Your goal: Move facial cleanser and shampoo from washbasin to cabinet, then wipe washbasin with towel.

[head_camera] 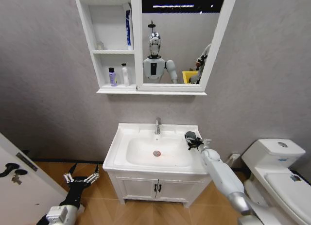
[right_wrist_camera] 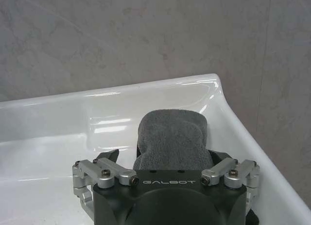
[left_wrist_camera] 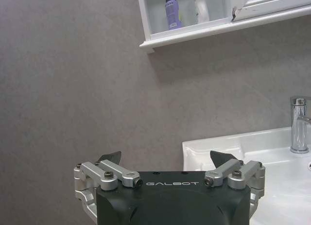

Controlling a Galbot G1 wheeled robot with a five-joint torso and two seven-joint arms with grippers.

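Jaws of the right gripper (right_wrist_camera: 165,159) straddle the towel (right_wrist_camera: 172,140) on the washbasin (right_wrist_camera: 58,132) rim.
Left gripper (left_wrist_camera: 165,159), marked "GALBOT": jaws wide, low beside the vanity (head_camera: 155,186); 2 bottles (head_camera: 118,75) in the cabinet (head_camera: 109,40).

Two bottles (head_camera: 112,77) (head_camera: 125,75) in the cabinet (head_camera: 99,50), one towel (right_wrist_camera: 172,140), one washbasin (head_camera: 121,137), two hands (head_camera: 80,179) (head_camera: 193,139).

- Right hand (right_wrist_camera: 165,159) fingertips tucked under the towel (right_wrist_camera: 171,140).
- Cabinet (head_camera: 112,50) top cut off.
- Shelf bottle labels too small to read.
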